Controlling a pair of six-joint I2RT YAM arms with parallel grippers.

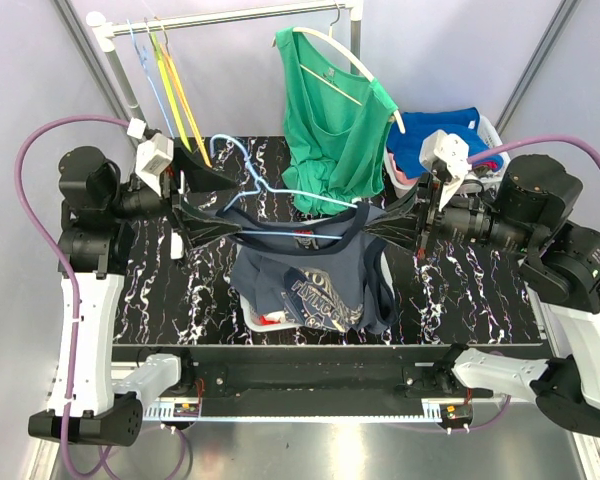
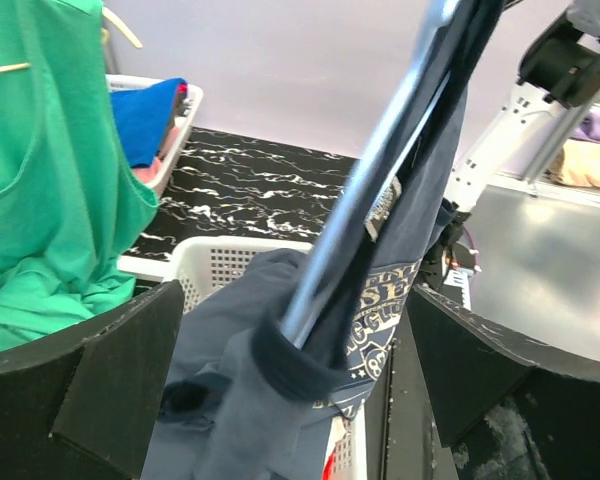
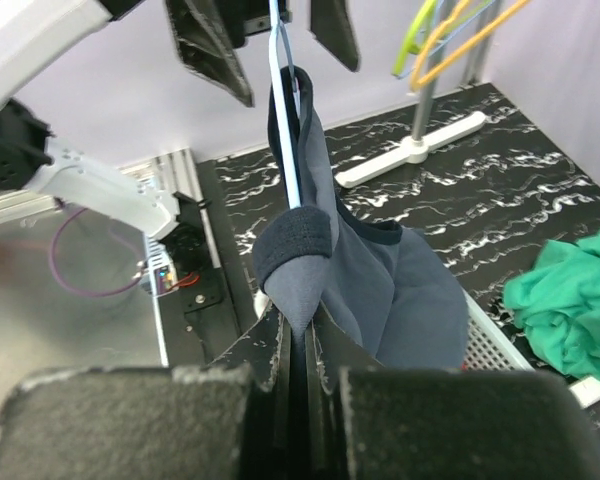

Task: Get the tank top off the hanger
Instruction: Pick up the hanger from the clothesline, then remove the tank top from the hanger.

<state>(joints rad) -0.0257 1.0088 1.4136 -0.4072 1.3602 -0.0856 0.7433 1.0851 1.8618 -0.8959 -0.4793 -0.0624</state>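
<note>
Midway: the navy tank top (image 1: 310, 285) hangs at centre over a basket (image 2: 230, 262). At 3 o'clock, the right gripper (image 1: 368, 228) pinches the tank top. At 9, the left gripper (image 1: 220, 205) gapes wide and must close on the strap.

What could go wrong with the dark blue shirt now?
The left claw is open around the hanger, not gripping it, so the hanger may slip or swing. The right claw pinches the tank top right at the hanger's end, so pulling might drag the hanger along too.
</note>
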